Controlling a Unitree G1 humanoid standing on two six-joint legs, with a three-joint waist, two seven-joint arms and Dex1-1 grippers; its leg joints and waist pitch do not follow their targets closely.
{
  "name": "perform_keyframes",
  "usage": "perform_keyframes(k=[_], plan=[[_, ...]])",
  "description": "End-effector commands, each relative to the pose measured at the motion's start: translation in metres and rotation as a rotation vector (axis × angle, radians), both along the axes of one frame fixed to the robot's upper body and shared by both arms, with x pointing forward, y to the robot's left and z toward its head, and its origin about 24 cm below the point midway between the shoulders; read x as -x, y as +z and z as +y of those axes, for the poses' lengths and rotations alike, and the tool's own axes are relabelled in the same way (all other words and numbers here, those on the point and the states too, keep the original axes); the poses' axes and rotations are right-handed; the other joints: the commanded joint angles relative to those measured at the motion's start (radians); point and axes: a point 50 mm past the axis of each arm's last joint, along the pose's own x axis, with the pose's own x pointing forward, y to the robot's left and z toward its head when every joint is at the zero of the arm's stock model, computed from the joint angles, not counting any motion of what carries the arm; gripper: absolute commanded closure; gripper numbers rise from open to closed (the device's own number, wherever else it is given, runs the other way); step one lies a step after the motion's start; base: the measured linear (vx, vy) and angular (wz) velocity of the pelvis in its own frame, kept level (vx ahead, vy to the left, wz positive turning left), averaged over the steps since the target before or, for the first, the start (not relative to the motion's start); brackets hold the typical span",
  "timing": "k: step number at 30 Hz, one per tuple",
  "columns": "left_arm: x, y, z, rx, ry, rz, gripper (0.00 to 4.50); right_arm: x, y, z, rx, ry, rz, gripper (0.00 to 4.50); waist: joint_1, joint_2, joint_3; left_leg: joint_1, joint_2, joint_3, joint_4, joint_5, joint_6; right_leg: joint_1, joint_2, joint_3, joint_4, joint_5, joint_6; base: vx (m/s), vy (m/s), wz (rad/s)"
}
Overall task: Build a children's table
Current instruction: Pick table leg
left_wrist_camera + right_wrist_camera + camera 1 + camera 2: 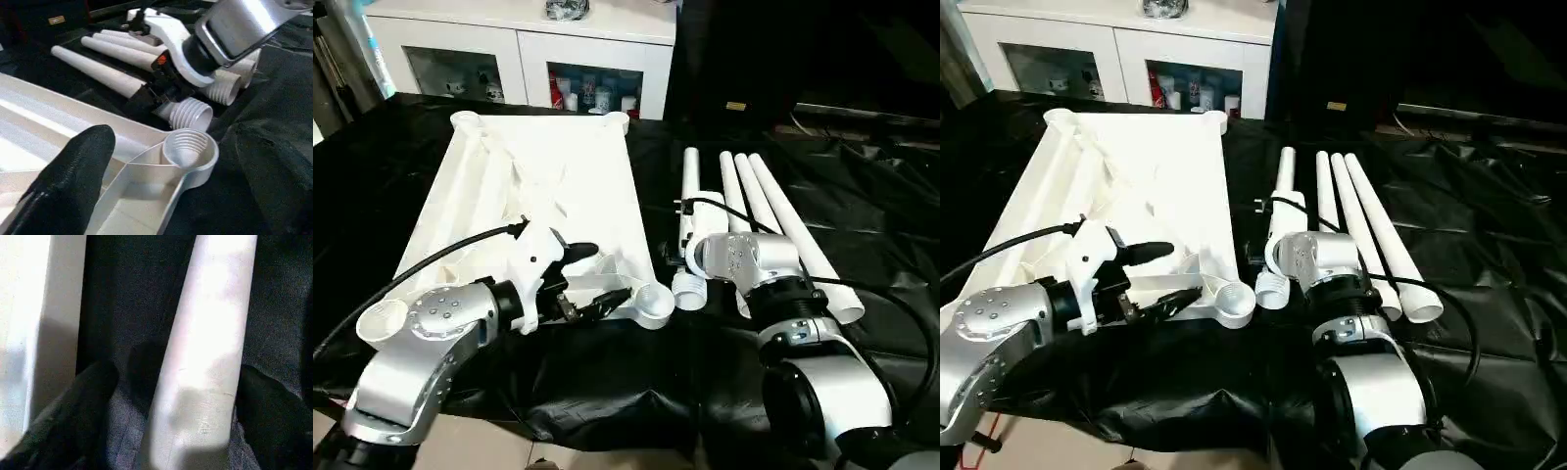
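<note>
Table leg [200, 362] lies between the right claw's [176, 416] spread fingers.

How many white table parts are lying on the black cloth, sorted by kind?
Table top, lying underside up: 1
Table legs, lying side by side to the right of the top: 4
Total: 5 white parts

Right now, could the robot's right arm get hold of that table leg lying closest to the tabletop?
Probably yes. The right gripper already straddles the nearest leg, one black finger on each side, and nothing lies between. The tabletop sits beside it, apart. Whether the fingers touch the leg yet, I cannot tell.
</note>
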Motion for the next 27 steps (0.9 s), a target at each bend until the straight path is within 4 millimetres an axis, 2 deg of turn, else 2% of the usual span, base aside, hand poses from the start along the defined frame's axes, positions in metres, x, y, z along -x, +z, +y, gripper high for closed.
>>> perform_keyframes(k=[1, 2, 5, 6, 9, 11, 12, 16, 17, 18, 20, 21, 23, 27], plan=[[0.002, 0.005, -0.005, 0.003, -0.047, -0.002, 0.4, 0.004, -0.01, -0.004, 0.002, -0.021, 0.058, 0.95, 0.003, 0.019, -0.053, 0.008, 0.044, -0.009, -0.076, -0.144, -0.078, 0.041, -0.075, 0.052, -0.068, -0.056, -0.159, 0.0, 0.0, 0.0], [0.002, 0.005, -0.005, 0.002, -0.052, 0.003, 0.57, 0.004, -0.01, -0.004, 0.0, -0.025, 0.058, 1.17, 0.001, 0.017, -0.052, 0.009, 0.044, -0.008, -0.076, -0.158, -0.082, 0.041, -0.074, 0.052, -0.071, -0.074, -0.155, 0.0, 0.0, 0.0], [0.005, 0.004, -0.007, 0.004, -0.082, 0.027, 0.76, 0.004, -0.01, -0.006, -0.009, -0.038, 0.064, 1.27, 0.001, 0.018, -0.053, 0.011, 0.044, -0.007, -0.077, -0.168, -0.086, 0.04, -0.073, 0.053, -0.072, -0.088, -0.148, 0.0, 0.0, 0.0], [0.005, 0.004, -0.008, 0.001, -0.09, 0.033, 0.94, 0.004, -0.01, -0.007, -0.011, -0.043, 0.065, 1.52, 0.0, 0.018, -0.053, 0.011, 0.044, -0.006, -0.077, -0.166, -0.087, 0.039, -0.072, 0.053, -0.071, -0.084, -0.148, 0.0, 0.0, 0.0], [0.004, 0.003, -0.007, -0.015, -0.081, 0.026, 1.18, 0.004, -0.01, -0.009, -0.015, -0.052, 0.065, 1.69, 0.0, 0.016, -0.053, 0.01, 0.044, -0.006, -0.077, -0.159, -0.085, 0.04, -0.071, 0.054, -0.071, -0.072, -0.147, 0.0, 0.0, 0.0], [0.002, 0.002, -0.007, -0.021, -0.07, 0.023, 1.21, 0.003, -0.009, -0.01, -0.02, -0.058, 0.063, 1.79, 0.0, 0.017, -0.053, 0.011, 0.044, -0.006, -0.077, -0.16, -0.084, 0.04, -0.071, 0.053, -0.071, -0.073, -0.148, 0.0, 0.0, 0.0], [0.001, 0.002, -0.006, -0.017, -0.061, 0.024, 1.23, 0.003, -0.007, -0.011, -0.025, -0.066, 0.058, 1.91, -0.001, 0.013, -0.053, 0.01, 0.043, -0.005, -0.077, -0.161, -0.083, 0.039, -0.07, 0.054, -0.073, -0.077, -0.147, 0.0, 0.0, 0.0], [-0.003, 0.003, -0.005, -0.009, -0.033, 0.011, 1.23, 0.002, -0.003, -0.014, -0.038, -0.083, 0.039, 2.22, 0.0, 0.016, -0.054, 0.012, 0.044, -0.006, -0.077, -0.166, -0.087, 0.039, -0.071, 0.054, -0.073, -0.086, -0.144, 0.0, 0.0, 0.0], [-0.004, 0.003, -0.005, -0.001, -0.025, 0.008, 1.23, 0.001, -0.002, -0.016, -0.043, -0.09, 0.03, 2.34, 0.0, 0.011, -0.054, 0.01, 0.044, -0.005, -0.077, -0.158, -0.083, 0.041, -0.071, 0.053, -0.073, -0.076, -0.144, 0.0, 0.0, 0.0], [-0.006, 0.005, -0.005, 0.012, -0.002, 0.0, 1.23, -0.001, 0.004, -0.018, -0.059, -0.107, -0.007, 2.42, 0.0, 0.008, -0.053, 0.009, 0.045, -0.005, -0.077, -0.153, -0.081, 0.042, -0.072, 0.054, -0.073, -0.072, -0.143, 0.0, 0.0, 0.0], [-0.012, 0.008, -0.004, 0.046, 0.064, -0.01, 1.23, -0.007, 0.023, -0.026, -0.121, -0.152, -0.147, 2.52, 0.004, 0.01, -0.055, 0.008, 0.046, -0.004, -0.076, -0.129, -0.077, 0.043, -0.072, 0.055, -0.07, -0.038, -0.14, 0.0, 0.0, 0.0], [-0.012, 0.009, -0.004, 0.046, 0.065, -0.01, 1.23, -0.007, 0.023, -0.026, -0.123, -0.153, -0.15, 2.57, 0.007, 0.01, -0.056, 0.01, 0.045, -0.002, -0.074, -0.115, -0.074, 0.042, -0.071, 0.055, -0.07, -0.014, -0.135, 0.0, 0.0, 0.0], [-0.019, 0.013, -0.004, 0.092, 0.118, -0.016, 1.23, -0.007, 0.037, -0.03, -0.19, -0.147, -0.257, 2.62, 0.008, 0.013, -0.062, 0.006, 0.042, -0.003, -0.07, -0.066, -0.066, 0.048, -0.067, 0.054, -0.062, 0.063, -0.137, 0.0, 0.0, 0.0], [-0.033, 0.02, -0.002, 0.156, 0.215, -0.018, 1.23, -0.006, 0.061, -0.033, -0.305, -0.097, -0.496, 2.64, 0.009, 0.011, -0.062, 0.002, 0.041, -0.002, -0.067, -0.057, -0.045, 0.051, -0.068, 0.054, -0.063, 0.106, -0.144, 0.0, 0.0, 0.0]])
